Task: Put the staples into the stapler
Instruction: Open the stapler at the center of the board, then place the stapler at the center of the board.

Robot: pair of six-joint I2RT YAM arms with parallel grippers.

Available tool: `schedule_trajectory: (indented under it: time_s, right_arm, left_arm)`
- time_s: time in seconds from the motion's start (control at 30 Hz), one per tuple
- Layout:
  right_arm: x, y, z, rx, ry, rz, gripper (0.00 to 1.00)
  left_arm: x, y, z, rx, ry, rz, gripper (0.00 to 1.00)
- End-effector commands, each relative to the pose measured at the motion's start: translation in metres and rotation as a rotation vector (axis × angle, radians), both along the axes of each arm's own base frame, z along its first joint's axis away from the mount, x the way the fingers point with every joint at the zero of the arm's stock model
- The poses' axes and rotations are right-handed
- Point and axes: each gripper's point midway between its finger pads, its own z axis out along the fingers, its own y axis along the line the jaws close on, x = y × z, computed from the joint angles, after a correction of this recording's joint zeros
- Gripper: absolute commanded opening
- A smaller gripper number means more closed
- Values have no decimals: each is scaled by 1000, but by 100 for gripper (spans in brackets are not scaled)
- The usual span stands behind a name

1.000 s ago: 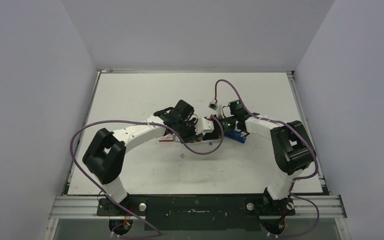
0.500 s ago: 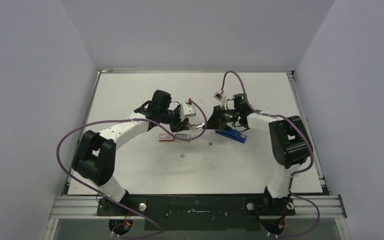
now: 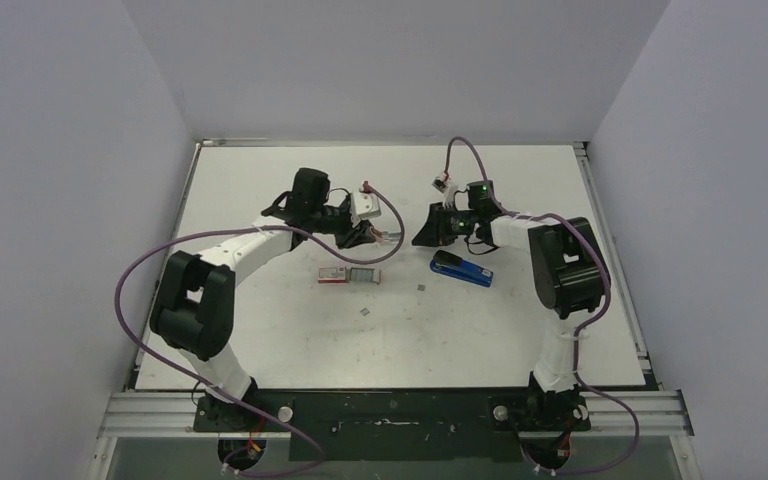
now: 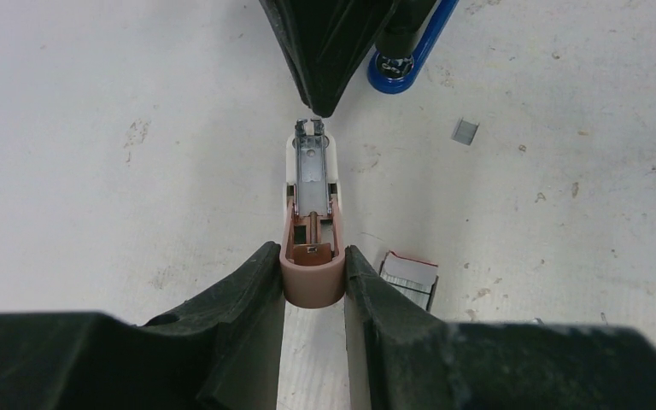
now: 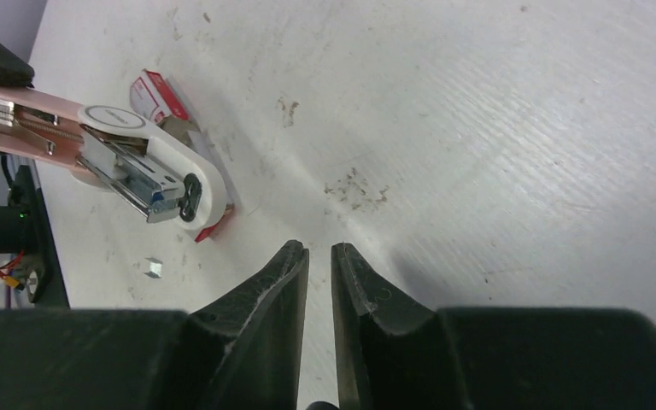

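As the left hand (image 4: 312, 253) clamps the pink heel of a small pink-and-white stapler (image 4: 311, 166) and holds it above the worktop (image 3: 280, 330), lid swung back and grey metal channel laid bare, you appear to be at the loading step itself. The right hand (image 5: 319, 250) hangs near the channel's open nose. Its fingers are drawn almost together, with only a thin slot between them and nothing in that slot. Whether a strip already sits in the channel you cannot tell from these views; the metal reads grey along its length and shows little more.

The staple box (image 3: 332, 276), red and white, lies on the worktop below and just beside the raised stapler. A grey piece (image 3: 364, 276) touches its end and may be its tray or a strip. A loose staple fragment (image 4: 465, 130) lies apart from it. The blue stapler (image 3: 462, 268) lies flat on the worktop near the right hand, held by neither.

Your next move most likely calls for the right hand to go down to the box, part its fingers enough for a strip, and bring that strip level with the channel. Hold the left grip firm and the channel steady, since a tilted strip could jam at the mouth or scatter.
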Motion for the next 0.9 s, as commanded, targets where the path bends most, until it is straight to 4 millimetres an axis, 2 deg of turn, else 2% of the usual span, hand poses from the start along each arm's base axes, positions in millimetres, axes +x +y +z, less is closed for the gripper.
schedule_trajectory:
  time_s: [0.0, 0.23, 0.4, 0.57, 0.87]
  right_arm:
    - [16, -11, 1, -37, -74, -18, 21]
    - [22, -22, 50, -43, -276, 55, 38]
    - [9, -34, 73, -128, -402, 120, 44]
    - [-13, -41, 79, -160, -419, 145, 46]
    - [-41, -51, 74, -192, -400, 159, 47]
  left_arm:
    - [18, -8, 7, -8, -49, -33, 0]
    - [36, -14, -12, 33, -10, -38, 0]
    - [40, -17, -27, 46, 20, -50, 3]
    - [42, -22, -37, 65, 47, -57, 7]
    - [44, -30, -56, 193, 71, -49, 14]
